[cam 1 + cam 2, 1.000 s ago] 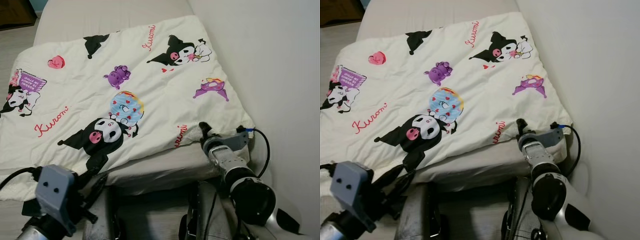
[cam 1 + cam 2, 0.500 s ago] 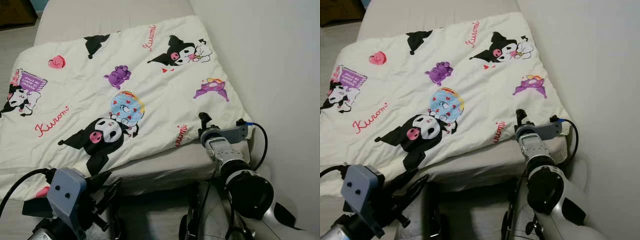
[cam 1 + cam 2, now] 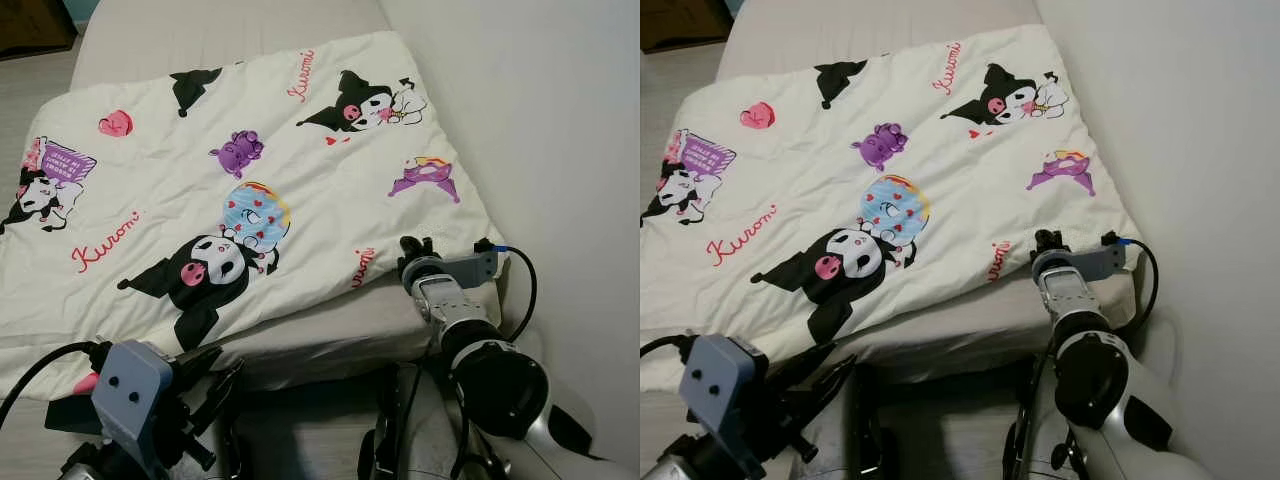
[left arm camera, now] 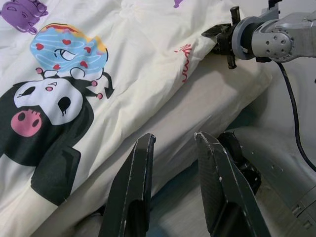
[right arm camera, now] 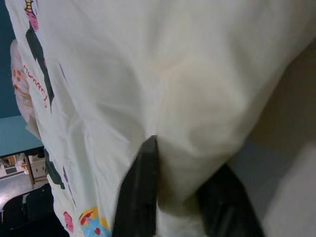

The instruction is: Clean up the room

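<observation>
— From the head, what? 
— Printed quilt [image 3: 240, 190] spread flat over the bed [image 3: 350, 330], near edge short of the mattress rim. Right gripper [image 3: 415, 250] at the quilt's near corner by the wall [image 3: 540, 120]. Left gripper [image 3: 215, 385] low, off the near edge, touching nothing.

— Left wrist? 
— Fingers [image 4: 133, 197] spread, empty, aimed at the quilt's hem. Right gripper [image 4: 219, 39] across the bed, nipping the corner.

— Right wrist? 
— Fingers [image 5: 143, 192] pinched on a fold of quilt [image 5: 163, 89].

— How far along? 
— Mostly laid out, by the look. Probably left: tugging that corner square, evening the near hem. Rest of the room not visible.
</observation>
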You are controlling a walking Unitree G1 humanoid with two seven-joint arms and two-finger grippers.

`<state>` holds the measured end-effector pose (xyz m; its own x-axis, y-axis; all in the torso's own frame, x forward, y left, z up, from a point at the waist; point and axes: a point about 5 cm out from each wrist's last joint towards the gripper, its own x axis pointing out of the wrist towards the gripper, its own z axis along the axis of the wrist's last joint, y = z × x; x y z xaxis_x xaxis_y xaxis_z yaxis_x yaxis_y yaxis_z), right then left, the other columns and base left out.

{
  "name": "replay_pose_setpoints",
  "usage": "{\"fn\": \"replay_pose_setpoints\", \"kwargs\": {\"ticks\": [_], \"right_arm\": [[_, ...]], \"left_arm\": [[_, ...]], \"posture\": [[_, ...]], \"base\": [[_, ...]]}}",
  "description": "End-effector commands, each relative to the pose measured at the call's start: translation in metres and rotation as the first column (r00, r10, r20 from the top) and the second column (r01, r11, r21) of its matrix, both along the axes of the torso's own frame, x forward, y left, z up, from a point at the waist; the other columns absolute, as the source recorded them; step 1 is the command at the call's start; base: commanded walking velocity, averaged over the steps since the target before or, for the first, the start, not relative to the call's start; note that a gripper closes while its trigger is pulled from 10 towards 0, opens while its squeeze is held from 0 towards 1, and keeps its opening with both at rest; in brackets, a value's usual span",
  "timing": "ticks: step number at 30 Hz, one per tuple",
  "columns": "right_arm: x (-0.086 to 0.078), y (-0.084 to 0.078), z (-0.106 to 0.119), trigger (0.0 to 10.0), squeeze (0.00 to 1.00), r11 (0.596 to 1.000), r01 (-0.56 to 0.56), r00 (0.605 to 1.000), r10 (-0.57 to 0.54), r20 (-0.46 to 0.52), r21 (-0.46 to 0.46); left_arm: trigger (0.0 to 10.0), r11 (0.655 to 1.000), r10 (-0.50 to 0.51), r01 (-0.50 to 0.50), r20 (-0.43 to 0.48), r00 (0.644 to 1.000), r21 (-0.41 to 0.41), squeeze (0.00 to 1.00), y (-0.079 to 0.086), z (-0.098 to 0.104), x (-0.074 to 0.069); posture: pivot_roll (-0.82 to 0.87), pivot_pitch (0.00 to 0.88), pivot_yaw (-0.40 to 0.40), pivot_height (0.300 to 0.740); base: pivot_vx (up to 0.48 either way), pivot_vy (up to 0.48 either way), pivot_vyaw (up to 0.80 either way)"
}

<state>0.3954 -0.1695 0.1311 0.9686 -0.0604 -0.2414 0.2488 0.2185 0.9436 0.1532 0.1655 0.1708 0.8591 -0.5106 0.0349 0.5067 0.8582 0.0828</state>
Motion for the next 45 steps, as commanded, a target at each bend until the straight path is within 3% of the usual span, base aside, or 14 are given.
{"fn": "replay_pose_setpoints", "kwargs": {"ticks": [1,6,11,14,16,21,27,28,36,37,40,45], "right_arm": [[-0.005,-0.002,-0.010,0.0,0.00,1.000,0.011,0.999,-0.011,-0.038,-0.001],[-0.007,-0.008,-0.015,0.0,0.00,0.998,0.008,0.997,-0.013,-0.074,-0.070],[-0.011,-0.015,-0.021,0.0,0.00,0.980,-0.026,0.990,-0.003,-0.142,-0.199],[-0.014,-0.023,-0.026,0.0,0.00,0.935,-0.091,0.975,0.013,-0.220,-0.344],[-0.014,-0.023,-0.026,0.0,0.00,0.935,-0.091,0.975,0.013,-0.220,-0.344],[-0.015,-0.041,-0.022,0.0,0.00,0.851,-0.171,0.951,0.010,-0.310,-0.497],[-0.018,-0.059,-0.020,0.0,0.00,0.846,-0.161,0.927,-0.048,-0.373,-0.508],[-0.023,-0.070,-0.023,0.0,0.00,0.852,-0.161,0.902,-0.079,-0.425,-0.499],[-0.035,-0.079,-0.037,0.0,0.00,0.852,-0.216,0.842,-0.085,-0.532,-0.478],[-0.042,-0.081,-0.046,0.0,0.00,0.820,-0.299,0.805,-0.058,-0.590,-0.488],[-0.044,-0.081,-0.048,0.0,0.00,0.812,-0.318,0.795,-0.052,-0.604,-0.489],[-0.065,-0.083,-0.072,0.0,0.00,0.769,-0.468,0.677,-0.005,-0.736,-0.436]], "left_arm": [[10.0,1.000,-0.016,0.016,-0.018,1.000,0.021,0.00,0.000,-0.001,-0.003],[10.0,1.000,-0.016,0.017,-0.020,1.000,0.021,0.00,0.000,-0.002,-0.003],[10.0,1.000,-0.007,0.008,-0.021,1.000,0.023,0.00,0.001,-0.003,-0.002],[10.0,1.000,0.000,0.000,-0.017,1.000,0.026,0.00,0.002,-0.004,0.001],[10.0,1.000,0.000,0.000,-0.017,1.000,0.026,0.00,0.002,-0.004,0.001],[10.0,1.000,-0.004,0.004,-0.010,1.000,0.026,0.00,0.002,-0.003,0.004],[10.0,0.999,-0.019,0.019,-0.013,1.000,0.026,0.00,0.000,-0.004,0.004],[10.0,0.999,-0.033,0.034,-0.023,0.999,0.028,0.00,-0.001,-0.005,0.002],[10.0,0.998,-0.058,0.060,-0.039,0.998,0.035,0.00,-0.003,-0.007,0.000],[10.0,0.997,-0.066,0.068,-0.044,0.997,0.039,0.00,-0.003,-0.008,-0.001],[10.0,0.997,-0.068,0.070,-0.045,0.997,0.040,0.00,-0.003,-0.008,-0.001],[10.0,0.996,-0.072,0.074,-0.052,0.996,0.043,0.00,-0.004,-0.009,-0.003]], "posture": [[0.17,0.347,0.018,0.576],[0.16,0.347,0.016,0.576],[0.14,0.346,0.014,0.576],[0.13,0.341,0.013,0.576],[0.13,0.341,0.013,0.576],[0.10,0.336,0.006,0.576],[0.10,0.334,0.009,0.576],[0.09,0.332,0.008,0.576],[0.09,0.327,0.009,0.576],[0.09,0.327,0.008,0.576],[0.09,0.327,0.008,0.576],[0.09,0.324,0.001,0.576]], "base": [[0.000,0.000,0.00],[0.000,0.000,0.00],[0.000,0.000,0.00],[0.000,0.000,0.00],[0.000,0.000,0.00],[0.000,0.000,0.00],[0.000,0.000,0.00],[0.000,0.000,0.00],[0.000,0.000,0.00],[0.000,0.000,0.00],[0.000,0.000,0.00],[0.000,0.000,0.00]]}}
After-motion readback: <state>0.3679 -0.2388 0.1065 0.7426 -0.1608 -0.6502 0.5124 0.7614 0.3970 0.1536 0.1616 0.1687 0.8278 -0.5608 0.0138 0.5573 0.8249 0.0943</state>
